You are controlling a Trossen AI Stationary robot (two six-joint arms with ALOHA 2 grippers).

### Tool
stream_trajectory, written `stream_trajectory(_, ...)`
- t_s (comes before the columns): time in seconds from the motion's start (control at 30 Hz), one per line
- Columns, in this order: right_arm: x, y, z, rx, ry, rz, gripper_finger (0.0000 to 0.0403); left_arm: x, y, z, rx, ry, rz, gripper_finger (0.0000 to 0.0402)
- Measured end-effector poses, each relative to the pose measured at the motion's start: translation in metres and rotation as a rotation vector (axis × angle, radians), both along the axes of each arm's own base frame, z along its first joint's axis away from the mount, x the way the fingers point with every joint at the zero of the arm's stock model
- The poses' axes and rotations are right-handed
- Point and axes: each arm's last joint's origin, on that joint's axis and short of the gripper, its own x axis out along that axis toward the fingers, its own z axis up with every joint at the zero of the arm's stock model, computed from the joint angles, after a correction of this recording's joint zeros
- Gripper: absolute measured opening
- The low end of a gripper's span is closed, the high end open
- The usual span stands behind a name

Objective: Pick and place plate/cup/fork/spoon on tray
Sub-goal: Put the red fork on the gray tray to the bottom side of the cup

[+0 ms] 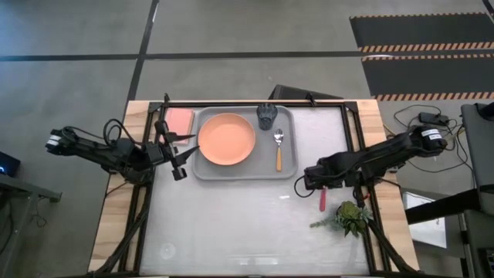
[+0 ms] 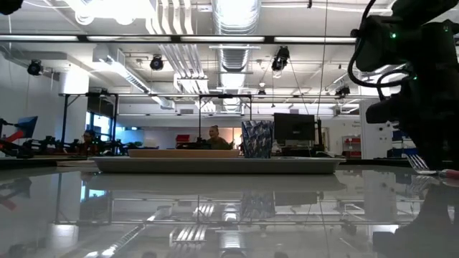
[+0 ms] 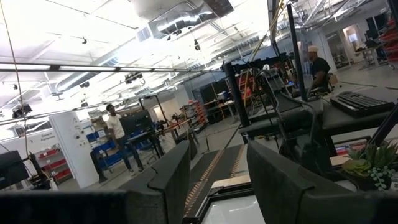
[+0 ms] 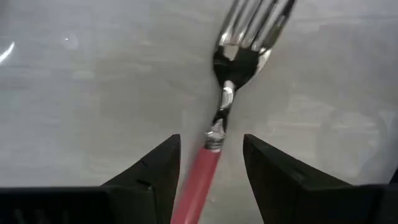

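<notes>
Now the right hand (image 4: 211, 163) straddles the fork (image 4: 225, 106) on the worktop (image 1: 247, 224), fingers open and holding nothing; closing, lifting and carrying to the tray (image 1: 287, 168) likely follows.

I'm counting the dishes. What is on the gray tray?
On the tray sit the orange plate, the dark cup and the spoon. The fork lies on the table, by the right gripper. Inside the cup cannot be seen.

plate (image 1: 226, 139), cup (image 1: 266, 115), spoon (image 1: 279, 148) on tray (image 1: 202, 171)
</notes>
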Motion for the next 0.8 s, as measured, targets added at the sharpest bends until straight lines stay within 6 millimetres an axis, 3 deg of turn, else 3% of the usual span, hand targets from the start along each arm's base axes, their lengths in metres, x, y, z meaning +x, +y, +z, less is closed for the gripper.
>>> stream_trajectory(0.27, -0.001, 0.0, -0.014, -0.004, 0.037, 0.003, 0.015, 0.0, 0.0, 0.0, 0.0, 0.0, 0.0, 0.0141)
stream_trajectory(0.57, 0.002, 0.0, -0.011, -0.002, 0.017, 0.003, 0.0025, 0.0, 0.0, 0.0, 0.0, 0.0, 0.0, 0.0141)
stream_trajectory(0.8, 0.005, 0.0, 0.003, -0.003, -0.056, -0.001, 0.0024, 0.0, 0.0, 0.0, 0.0, 0.0, 0.0, 0.0141)
